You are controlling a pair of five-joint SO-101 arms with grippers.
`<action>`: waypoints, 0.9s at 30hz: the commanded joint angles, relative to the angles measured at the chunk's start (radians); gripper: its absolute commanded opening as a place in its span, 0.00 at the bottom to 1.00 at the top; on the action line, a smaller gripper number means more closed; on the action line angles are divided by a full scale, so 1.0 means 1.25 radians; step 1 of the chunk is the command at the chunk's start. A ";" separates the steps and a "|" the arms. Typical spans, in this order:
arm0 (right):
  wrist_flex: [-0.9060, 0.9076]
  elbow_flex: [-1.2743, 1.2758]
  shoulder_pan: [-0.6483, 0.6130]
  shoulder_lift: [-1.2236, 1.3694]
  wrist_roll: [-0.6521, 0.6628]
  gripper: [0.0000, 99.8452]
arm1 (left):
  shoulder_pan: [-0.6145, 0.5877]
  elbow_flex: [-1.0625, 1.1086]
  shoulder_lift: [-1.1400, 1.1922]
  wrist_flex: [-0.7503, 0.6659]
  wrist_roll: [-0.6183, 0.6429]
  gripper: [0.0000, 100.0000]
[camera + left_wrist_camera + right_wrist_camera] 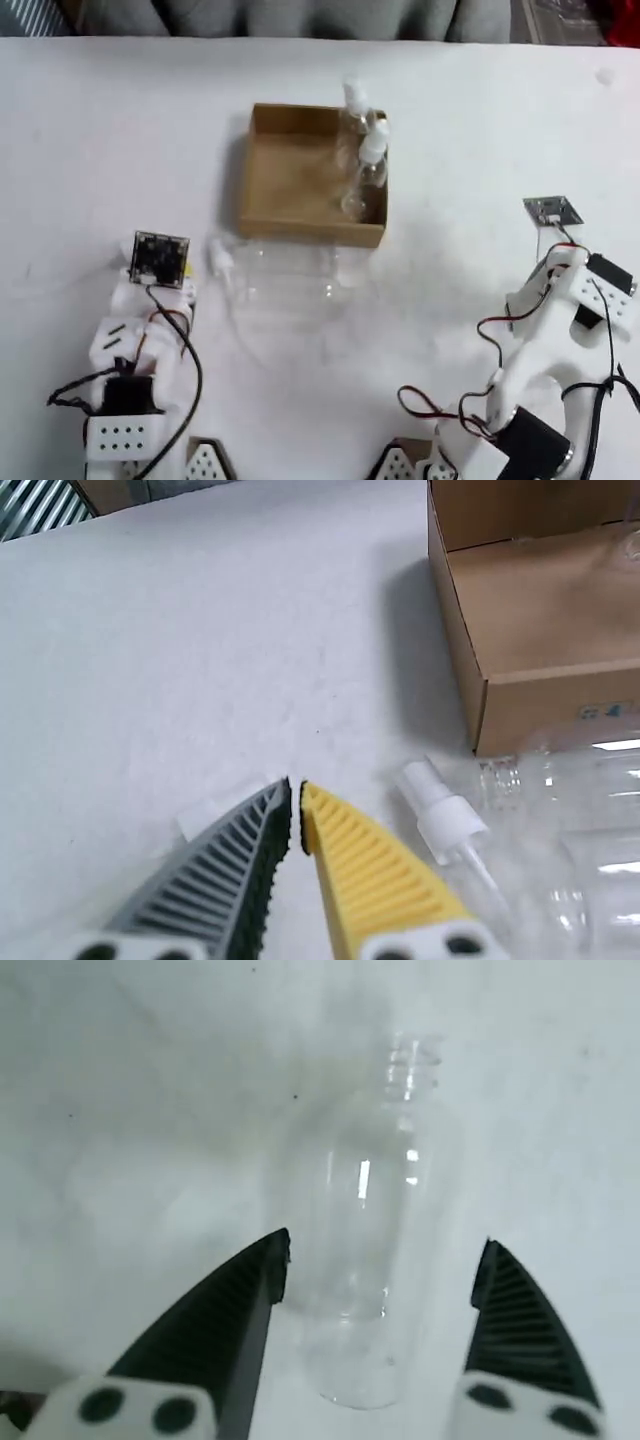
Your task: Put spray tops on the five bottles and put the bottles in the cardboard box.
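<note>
My left gripper (pixel 296 786) is shut with nothing in it, its grey and yellow tips resting low over the table. A white spray top (pixel 441 816) lies loose beside it, next to several clear capless bottles (pixel 565 790) lying in front of the cardboard box (pixel 520 695). From above, the box (pixel 290 215) holds two upright bottles with spray tops (pixel 362 150) against its right wall. My right gripper (pixel 385 1242) is open, its black fingers on either side of a clear capless bottle (pixel 372 1250) lying on the table, neck pointing away.
One loose spray top (pixel 218 258) and the lying bottles (pixel 290 285) sit between the left arm (pixel 130 350) and the box. The right arm (pixel 555 330) is at the right. A second white spray top lies by the grey finger.
</note>
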 commanded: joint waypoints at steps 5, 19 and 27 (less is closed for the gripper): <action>-0.159 0.077 -0.030 -0.008 0.000 0.24 | -0.007 -0.004 -0.007 0.010 -0.006 0.02; -0.176 0.087 -0.041 -0.007 0.001 0.24 | -0.006 -0.004 -0.007 0.011 -0.006 0.02; -0.141 0.082 -0.051 -0.007 0.058 0.24 | -0.007 -0.004 -0.007 0.011 -0.006 0.02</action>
